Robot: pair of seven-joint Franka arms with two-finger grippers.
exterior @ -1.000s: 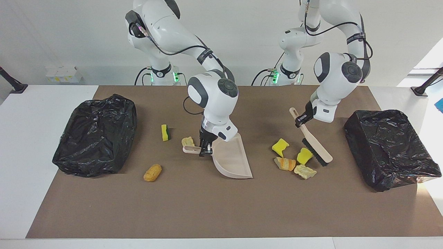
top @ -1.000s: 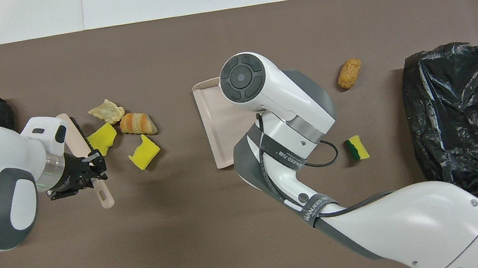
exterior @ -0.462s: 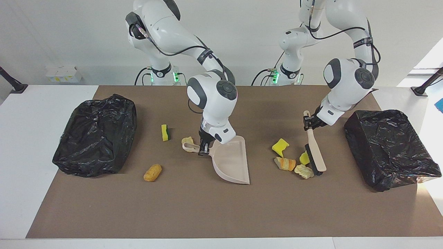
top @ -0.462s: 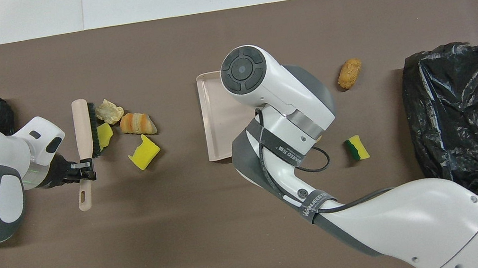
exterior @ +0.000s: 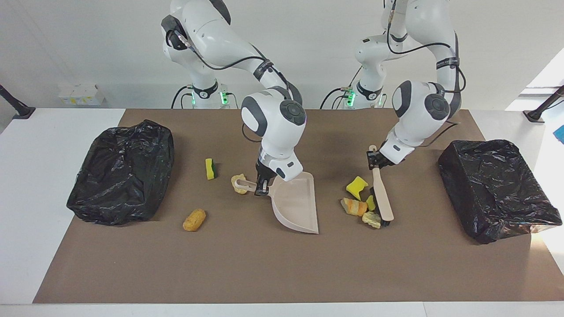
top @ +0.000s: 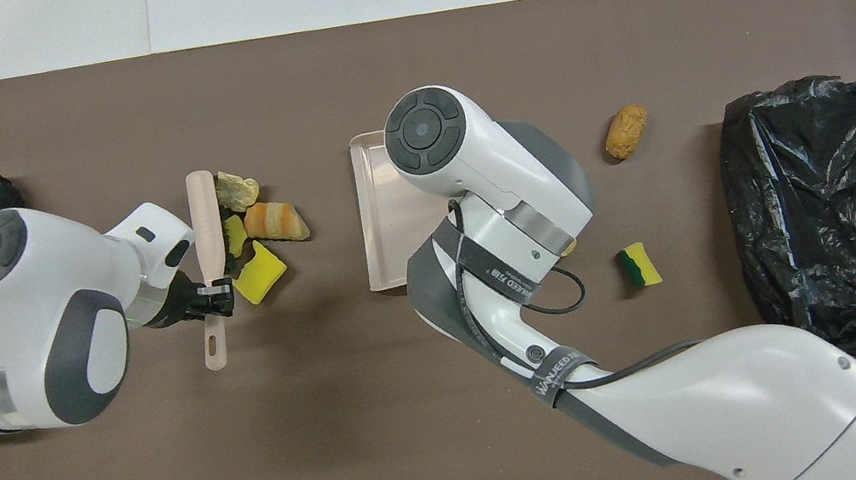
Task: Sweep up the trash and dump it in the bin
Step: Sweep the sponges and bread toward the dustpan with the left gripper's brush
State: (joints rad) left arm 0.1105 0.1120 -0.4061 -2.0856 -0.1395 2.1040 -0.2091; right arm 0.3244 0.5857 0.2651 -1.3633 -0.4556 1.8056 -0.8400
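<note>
Left tool [exterior: 375,161] is clamped on the handle of the brush [exterior: 382,198], whose bristles press against a cluster of 4 trash scraps: a yellow sponge piece [exterior: 357,186], a smaller yellow piece [exterior: 370,202] against the bristles, an orange-striped lump [exterior: 354,207] and a beige lump [exterior: 371,219]. The cluster lies on the brown mat [exterior: 264,264] of the desk, between the brush and the dustpan [exterior: 294,204].

Right tool [exterior: 261,187] is clamped on the dustpan's handle; the pan rests on the mat with its open edge toward the cluster, apart from it. A pale scrap [exterior: 238,181] lies at the handle's end.

A green-backed sponge [exterior: 210,169] and a tan lump [exterior: 194,219] lie toward the right arm's end. 1 bag-lined bin [exterior: 122,171] stands at that end, another bin [exterior: 495,187] at the left arm's end.
</note>
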